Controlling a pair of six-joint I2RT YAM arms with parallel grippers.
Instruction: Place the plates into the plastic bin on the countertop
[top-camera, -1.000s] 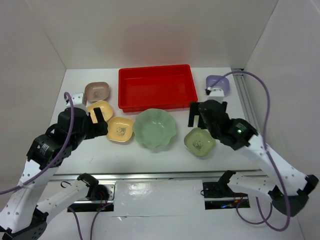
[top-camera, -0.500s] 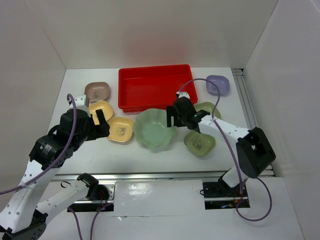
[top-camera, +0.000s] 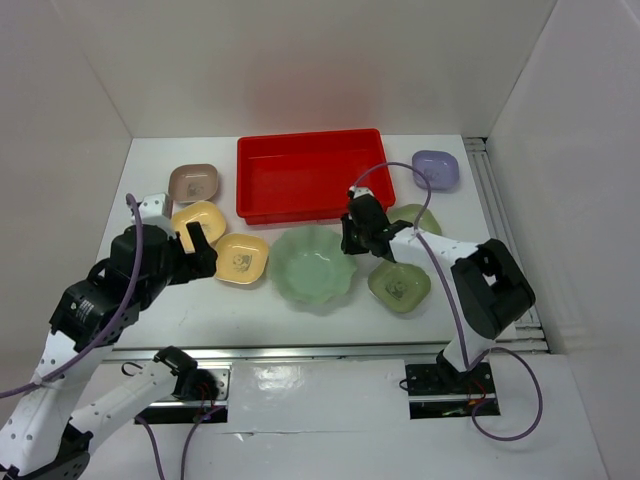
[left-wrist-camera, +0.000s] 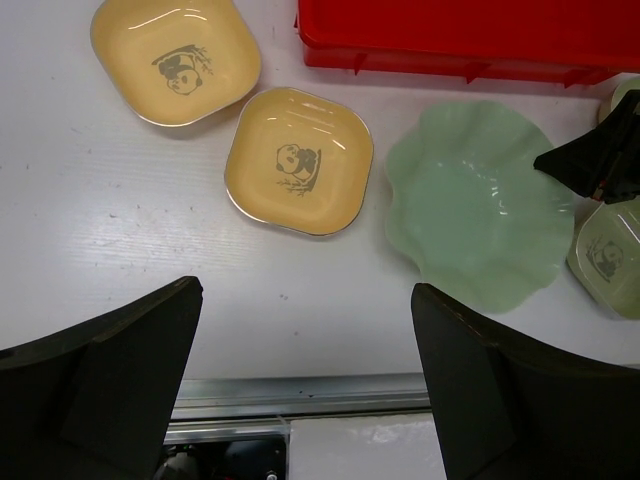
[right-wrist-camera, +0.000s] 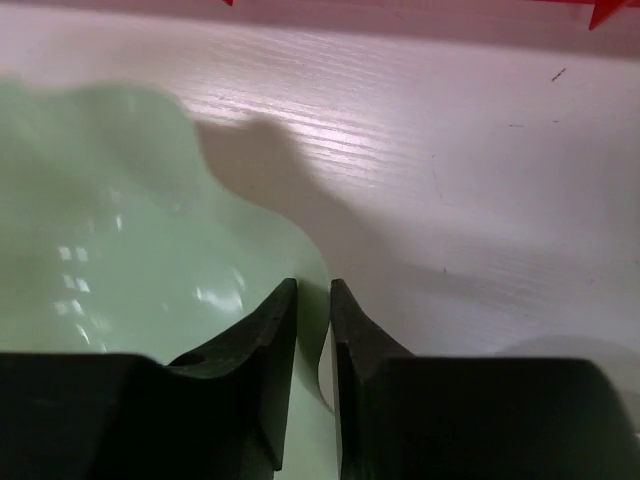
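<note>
The large pale green scalloped plate lies on the countertop in front of the red plastic bin. My right gripper is shut on this plate's right rim, one finger inside and one outside. Two yellow plates lie at the left, with my left gripper open above and beside them, holding nothing. A brownish-pink plate, a lavender plate and two small green plates also rest on the countertop.
White walls close in the countertop on the left, back and right. A metal rail runs along the near edge. The right arm's cable loops over the space between the bin and the lavender plate.
My right arm swung left from near the lavender plate to the large green plate, and its jaws closed on the plate's right rim. The left arm barely moved.
</note>
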